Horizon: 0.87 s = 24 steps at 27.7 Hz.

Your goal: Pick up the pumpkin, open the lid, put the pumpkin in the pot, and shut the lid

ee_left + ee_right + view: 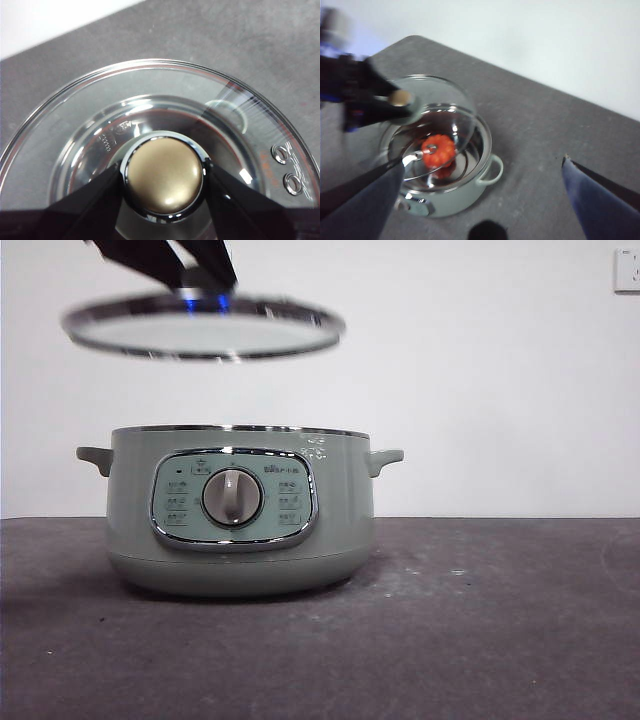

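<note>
The sage-green pot (240,540) stands on the table with its top uncovered. Inside it, in the right wrist view, lies the orange-red pumpkin (439,151), down in the pot (462,197). The glass lid (205,330) hangs level above the pot, shifted a little to the left. My left gripper (205,285) is shut on the lid's round knob (164,175), one jaw on each side. In the right wrist view the lid (435,95) partly overlaps the pot's mouth. My right gripper (482,162) is open and holds nothing, high above the table near the pot.
The dark grey table (480,620) runs wide to the right of the pot. A white wall stands behind, with a socket (627,270) at the top right.
</note>
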Motion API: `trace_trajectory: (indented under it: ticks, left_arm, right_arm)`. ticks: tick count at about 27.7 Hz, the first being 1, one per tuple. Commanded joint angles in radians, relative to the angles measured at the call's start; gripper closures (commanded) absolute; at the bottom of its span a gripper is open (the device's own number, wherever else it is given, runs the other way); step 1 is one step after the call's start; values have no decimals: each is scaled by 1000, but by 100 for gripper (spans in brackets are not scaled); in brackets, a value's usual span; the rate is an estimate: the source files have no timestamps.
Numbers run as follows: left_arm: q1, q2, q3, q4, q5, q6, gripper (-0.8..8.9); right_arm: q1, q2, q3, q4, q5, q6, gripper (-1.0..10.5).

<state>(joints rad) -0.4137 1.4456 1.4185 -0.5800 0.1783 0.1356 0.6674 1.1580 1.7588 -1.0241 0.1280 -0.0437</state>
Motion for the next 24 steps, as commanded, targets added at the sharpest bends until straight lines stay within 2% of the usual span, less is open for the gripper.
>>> trace_trajectory:
  ticks: [1, 10, 24]
  left_arm:
    - [-4, 35, 9, 69, 11, 27, 822]
    - [-4, 153, 9, 140, 13, 26, 822]
    - [-6, 175, 9, 150, 13, 26, 822]
  right_arm:
    - [2, -11, 0, -11, -6, 24, 320]
    - [2, -19, 0, -40, -6, 24, 320]
    - [1, -19, 0, -39, -6, 23, 320]
